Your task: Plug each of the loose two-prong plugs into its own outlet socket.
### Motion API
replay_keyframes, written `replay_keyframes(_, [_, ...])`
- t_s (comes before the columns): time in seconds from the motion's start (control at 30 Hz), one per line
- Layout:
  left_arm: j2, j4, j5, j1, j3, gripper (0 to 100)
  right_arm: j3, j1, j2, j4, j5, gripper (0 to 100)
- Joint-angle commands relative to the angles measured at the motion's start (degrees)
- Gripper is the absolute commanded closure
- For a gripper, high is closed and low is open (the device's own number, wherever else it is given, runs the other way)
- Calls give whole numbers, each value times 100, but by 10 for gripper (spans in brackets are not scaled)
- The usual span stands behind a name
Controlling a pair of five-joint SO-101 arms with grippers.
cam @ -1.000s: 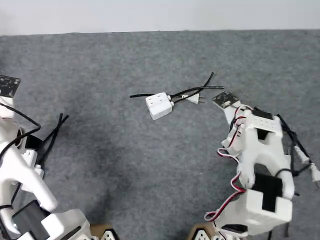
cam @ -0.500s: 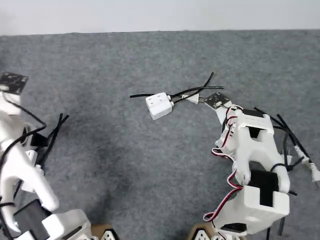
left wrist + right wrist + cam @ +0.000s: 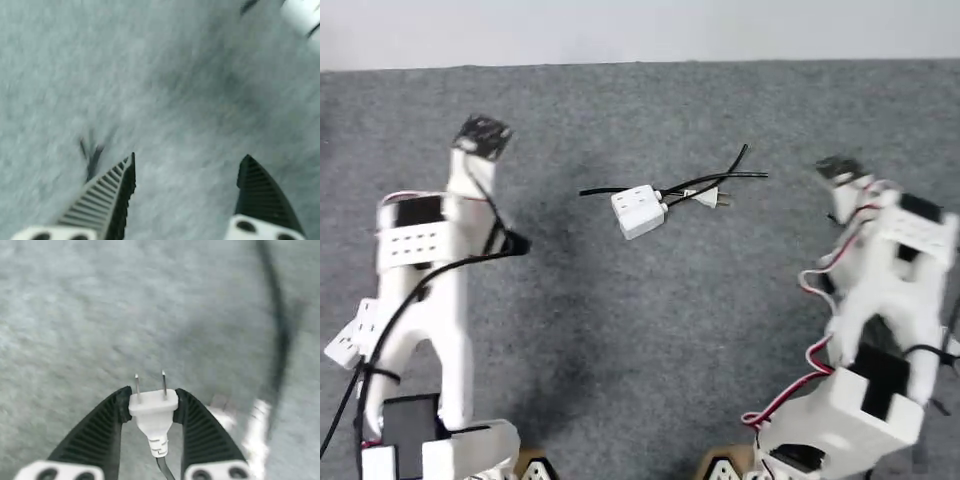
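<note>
Right wrist view: your right gripper (image 3: 152, 392) has fingers clamped on a white two-prong plug (image 3: 152, 412) — left gripper (image 3: 190, 157) fingers wide apart, empty.

Left arm (image 3: 425, 290) extends from near edge of table (image 3: 650, 330) toward far edge; left gripper (image 3: 190, 159) jaws wide apart. Right arm (image 3: 880, 300) by right edge; right gripper (image 3: 152, 392) clamped on plug (image 3: 152, 410), 2 prongs forward.
</note>
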Motion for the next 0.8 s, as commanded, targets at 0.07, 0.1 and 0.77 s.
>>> replay_keyframes(0.07, [-158, -527, 774, 1196, 4, 690, -958, 708, -31, 295, 563, 991])
replay_keyframes(0.1, [-158, -571, 782, 1380, 48, 690, -1020, 813, 13, 295, 607, 991])
replay_keyframes(0.77, [422, -3771, 765, 2576, 1138, 690, -536, 629, 725, -48, 695, 677])
